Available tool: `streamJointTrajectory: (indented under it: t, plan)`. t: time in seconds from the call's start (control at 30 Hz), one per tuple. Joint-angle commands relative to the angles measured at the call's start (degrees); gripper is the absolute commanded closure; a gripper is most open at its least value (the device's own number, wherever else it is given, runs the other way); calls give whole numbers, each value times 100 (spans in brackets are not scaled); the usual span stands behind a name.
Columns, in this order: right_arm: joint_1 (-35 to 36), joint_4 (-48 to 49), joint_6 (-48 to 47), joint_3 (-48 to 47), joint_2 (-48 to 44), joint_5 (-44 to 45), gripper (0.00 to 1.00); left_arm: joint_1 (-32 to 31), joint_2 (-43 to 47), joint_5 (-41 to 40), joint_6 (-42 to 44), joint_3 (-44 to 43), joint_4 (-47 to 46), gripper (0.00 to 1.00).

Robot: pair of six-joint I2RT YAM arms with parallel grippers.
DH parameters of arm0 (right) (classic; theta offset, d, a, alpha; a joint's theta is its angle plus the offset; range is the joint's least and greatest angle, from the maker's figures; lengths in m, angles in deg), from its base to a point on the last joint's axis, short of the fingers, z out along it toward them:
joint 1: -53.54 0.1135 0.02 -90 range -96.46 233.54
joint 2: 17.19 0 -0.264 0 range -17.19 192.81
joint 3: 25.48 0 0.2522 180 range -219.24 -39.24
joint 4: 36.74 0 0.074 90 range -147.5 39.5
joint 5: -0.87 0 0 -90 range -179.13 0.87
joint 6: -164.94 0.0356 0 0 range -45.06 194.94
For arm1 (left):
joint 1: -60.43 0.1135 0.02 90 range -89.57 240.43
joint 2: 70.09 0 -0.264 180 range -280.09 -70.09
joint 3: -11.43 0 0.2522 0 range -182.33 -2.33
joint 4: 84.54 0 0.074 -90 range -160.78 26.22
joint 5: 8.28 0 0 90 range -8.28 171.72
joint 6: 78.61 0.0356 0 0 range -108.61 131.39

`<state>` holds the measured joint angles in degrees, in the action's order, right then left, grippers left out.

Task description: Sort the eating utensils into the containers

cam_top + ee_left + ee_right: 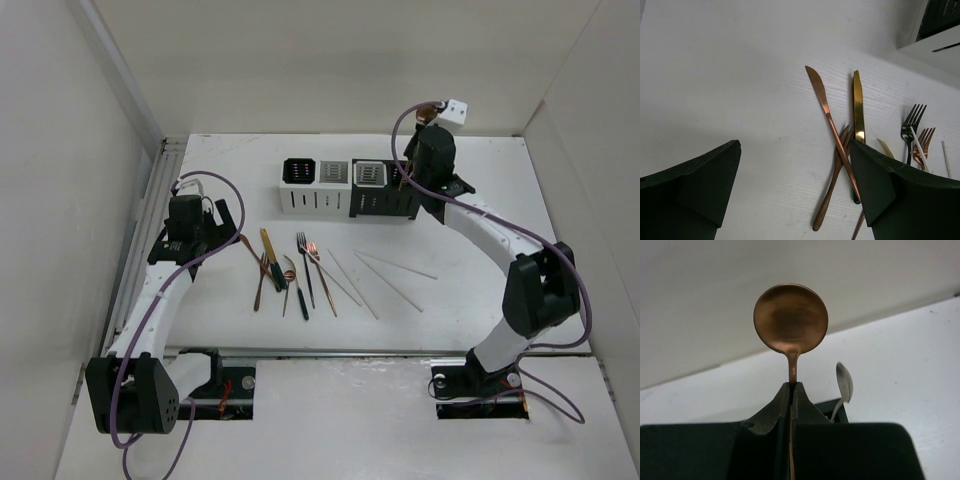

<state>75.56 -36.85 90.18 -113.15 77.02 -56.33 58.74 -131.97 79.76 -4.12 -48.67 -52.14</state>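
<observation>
Several eating utensils lie in a loose group at the table's middle: a copper knife [256,262] [822,100], a gold knife [268,245] [857,105], a copper fork [260,288] [832,185], a black fork [305,265] [910,125] and white sticks [395,263]. The containers [315,198] stand in a row behind them. My left gripper [232,225] [795,150] is open and empty, just left of the copper knife and fork. My right gripper [420,134] [792,386] is shut on a copper spoon [791,317], bowl up, over the rightmost black caddy [837,407].
A silver spoon [844,382] stands upright in the black caddy by my right gripper. White walls enclose the table on the left, back and right. A metal rail [145,230] runs along the left edge.
</observation>
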Motion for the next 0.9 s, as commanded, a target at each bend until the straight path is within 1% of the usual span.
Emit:
streamJointTrajectory:
  t: [0.0, 0.07, 0.17, 0.3, 0.37, 0.47, 0.6, 0.67, 0.8, 0.87]
  plan:
    - [-154, 928, -30, -316, -106, 43, 100, 29, 89, 37, -49, 64, -141, 12]
    - [-154, 929, -30, -440, 149, 43, 100, 29, 89, 37, -49, 64, -141, 12]
    - [-154, 1183, -30, -502, 482, 349, 100, 29, 89, 37, -49, 64, -141, 12]
    - [-154, 1342, -232, -502, 835, 719, 100, 82, 89, 37, -49, 64, -141, 12]
    - [-154, 1491, -293, -318, 905, 772, 100, 82, 89, 37, -49, 64, -141, 12]
    - [-93, 1544, -347, -64, 906, 772, 100, 82, 89, 37, -49, 64, -141, 13]
    - [100, 1596, -347, 305, 704, 772, 100, 82, 89, 37, 109, -49, -88, 17]
    - [162, 1597, -417, 429, 624, 772, 100, 82, 37, 108, 162, -111, -88, 17]
    - [390, 1597, -549, 789, 221, 772, 92, -50, -25, 178, 224, -453, -88, 17]
    - [452, 1597, -549, 1097, -34, 772, 91, -121, -148, 240, 364, -594, -35, 18]
